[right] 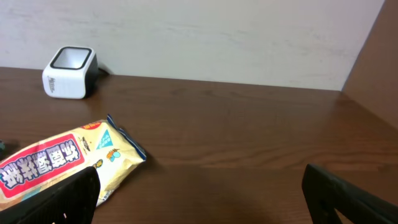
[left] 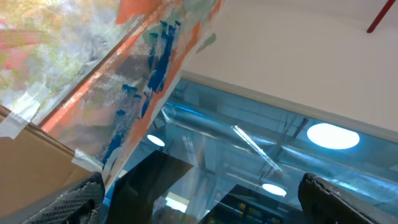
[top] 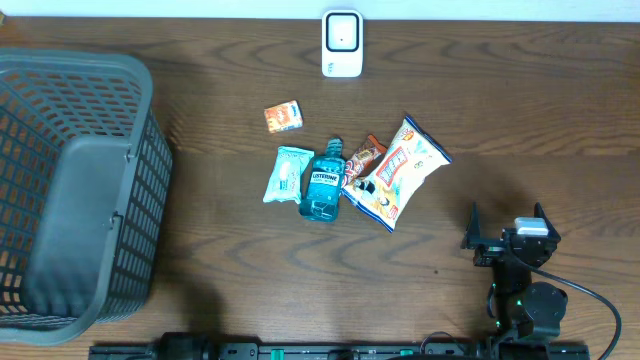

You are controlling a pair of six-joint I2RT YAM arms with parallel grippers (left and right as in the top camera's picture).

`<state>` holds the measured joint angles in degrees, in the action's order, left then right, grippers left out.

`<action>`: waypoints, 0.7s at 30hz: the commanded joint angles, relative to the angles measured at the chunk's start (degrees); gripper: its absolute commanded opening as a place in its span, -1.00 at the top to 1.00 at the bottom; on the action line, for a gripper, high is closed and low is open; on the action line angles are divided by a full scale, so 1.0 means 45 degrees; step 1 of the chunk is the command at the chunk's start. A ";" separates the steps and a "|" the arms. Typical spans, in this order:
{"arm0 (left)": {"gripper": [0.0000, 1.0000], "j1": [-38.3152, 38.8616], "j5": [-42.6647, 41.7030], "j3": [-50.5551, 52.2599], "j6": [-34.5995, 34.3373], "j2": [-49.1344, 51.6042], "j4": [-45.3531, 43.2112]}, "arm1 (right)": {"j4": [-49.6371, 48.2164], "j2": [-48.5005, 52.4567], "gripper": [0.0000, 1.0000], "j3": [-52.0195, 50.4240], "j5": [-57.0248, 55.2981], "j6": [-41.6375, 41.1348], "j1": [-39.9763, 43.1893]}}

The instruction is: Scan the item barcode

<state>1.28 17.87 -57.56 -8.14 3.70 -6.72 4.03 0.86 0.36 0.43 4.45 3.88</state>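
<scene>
Left gripper, right gripper: spread, empty. Glossy white-and-orange snack bag is pressed against brown bar wrapper; both may be dragged together when gripped.

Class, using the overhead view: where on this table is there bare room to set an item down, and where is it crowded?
Bare wood: between the basket and the teal packet; the front strip below the blue bottle; the far right corner beyond the scanner and snack bag. Crowded: the middle, where packet, bottle and bag cluster.
</scene>
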 commanded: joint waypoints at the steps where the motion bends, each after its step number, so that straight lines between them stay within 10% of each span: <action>1: -0.98 -0.0044 -0.0155 -0.0034 -0.0262 0.0053 -0.0107 | 0.0053 -0.0010 -0.99 -0.0010 -0.0019 0.0117 -0.0102; 21: -0.98 -0.0044 -0.0126 0.2963 -0.4881 0.0097 0.0908 | 0.0053 -0.0010 -0.99 -0.0010 -0.0019 0.0117 -0.0102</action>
<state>1.28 17.87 -46.50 -27.66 3.70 -4.73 4.01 0.86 0.36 0.43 4.45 3.88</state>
